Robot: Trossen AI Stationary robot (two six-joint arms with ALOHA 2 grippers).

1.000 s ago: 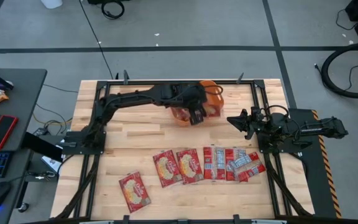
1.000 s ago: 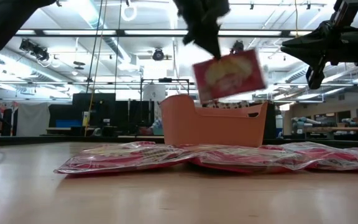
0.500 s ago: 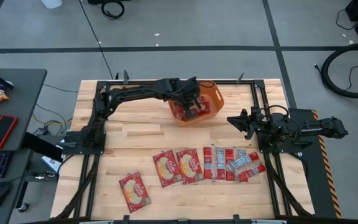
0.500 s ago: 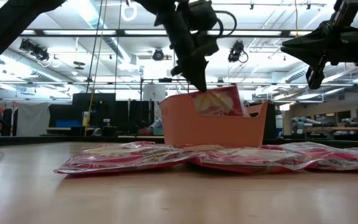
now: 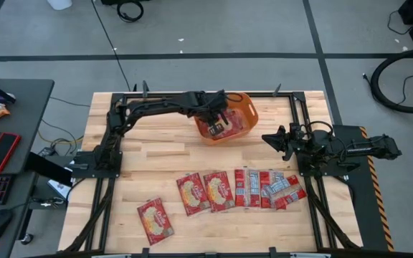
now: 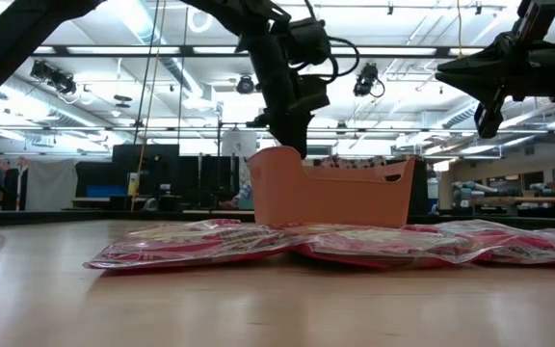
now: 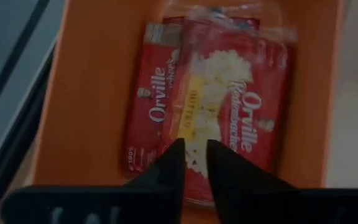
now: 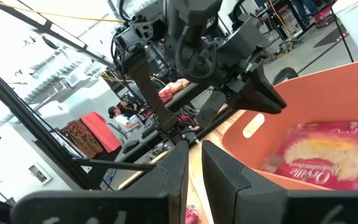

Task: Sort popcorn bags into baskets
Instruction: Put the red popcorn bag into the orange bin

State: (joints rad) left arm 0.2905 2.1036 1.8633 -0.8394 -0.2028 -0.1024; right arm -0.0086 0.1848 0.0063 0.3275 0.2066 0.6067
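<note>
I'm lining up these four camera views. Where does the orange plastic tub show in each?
High view: orange plastic tub at the table's far edge, centre, under the left gripper.
Low view: tub centre, behind the packets.
Left wrist view: fills the picture.
Right wrist view: lower right.
Shared landmark in the low and right wrist views: the slot handle in its rim.

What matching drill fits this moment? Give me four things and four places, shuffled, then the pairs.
Things:
1. left gripper
2. right gripper
3. tub
4. lone bag

Places:
A. table's near left part, apart from the row
B. above the tub's inside
C. far middle of the table
D. right of the tub, in the air

Pairs: 1-B, 2-D, 3-C, 4-A
</note>
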